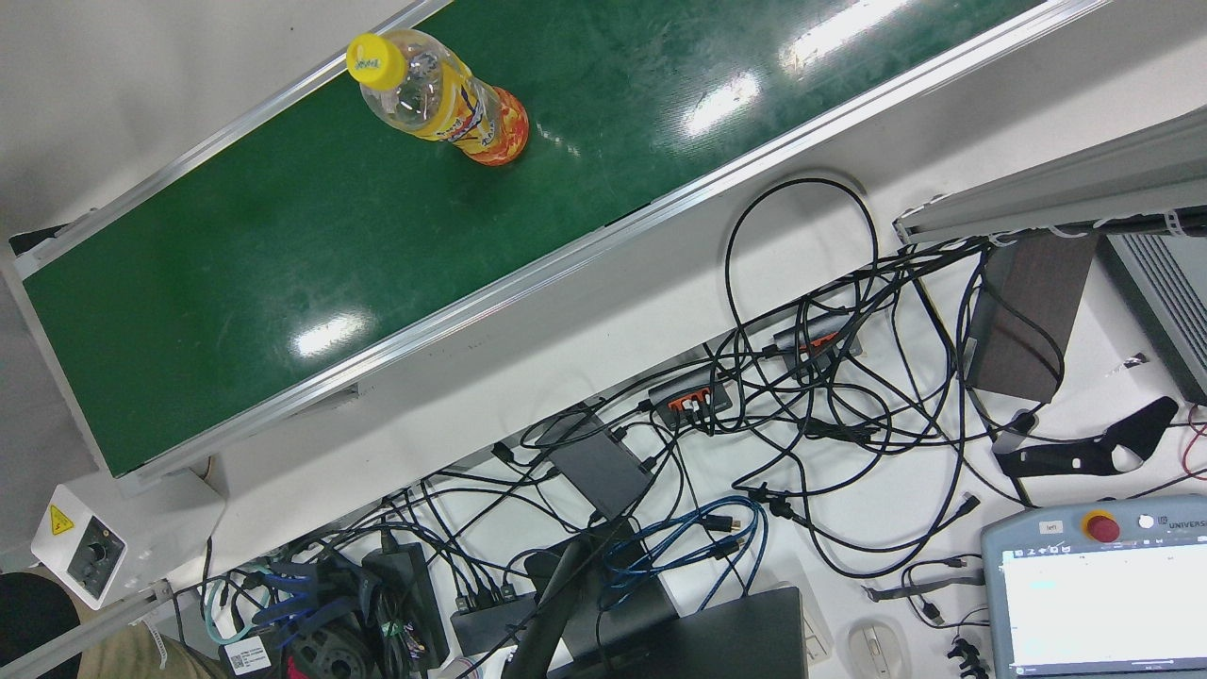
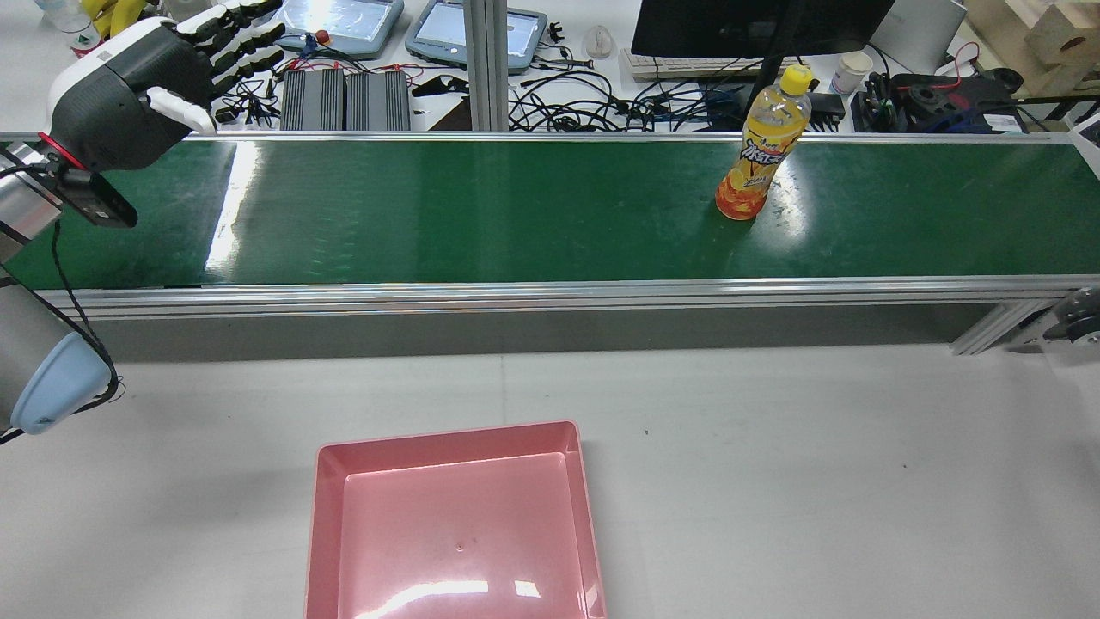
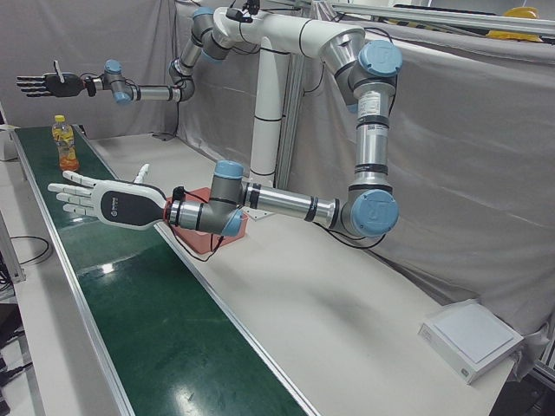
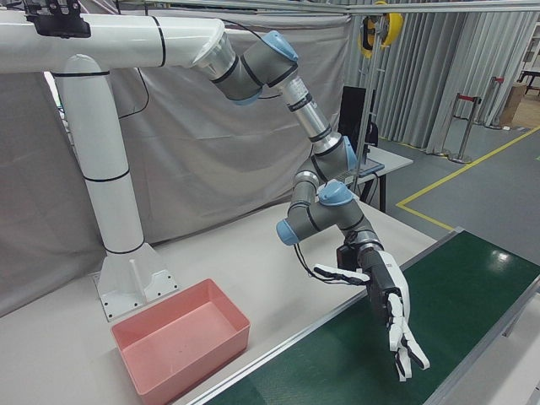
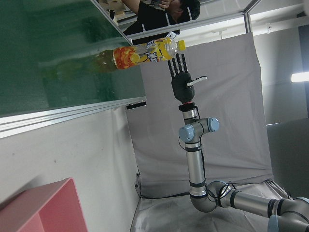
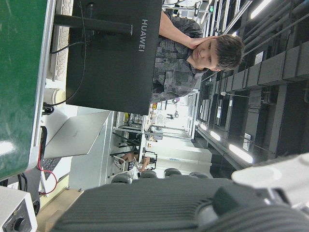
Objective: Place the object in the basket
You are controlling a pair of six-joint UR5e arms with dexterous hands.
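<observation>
While grey curtains [image 3: 468, 173] hang behind, green belt [image 2: 516, 211] gleams.

Workshop bay, grey-draped, bright overhead light.
Grey curtain [image 3: 486, 156] hangs along the back, right of frame. White desk [image 2: 773, 447] fills the lower rear view; green conveyor belt [image 2: 516, 206] crosses mid-frame, glare streaks on it. Upper edge: cable tangle [image 1: 811, 415], black monitor [image 2: 756, 26], keyboard. Yellow floor line [image 4: 456, 173] at right.

The belt [image 2: 516, 206] is glossy green, framed by brushed metal rails [image 2: 550, 292]. The pink basket [image 2: 455, 524] is shiny, smooth plastic. The bottle [image 2: 760, 146] is clear plastic.
</observation>
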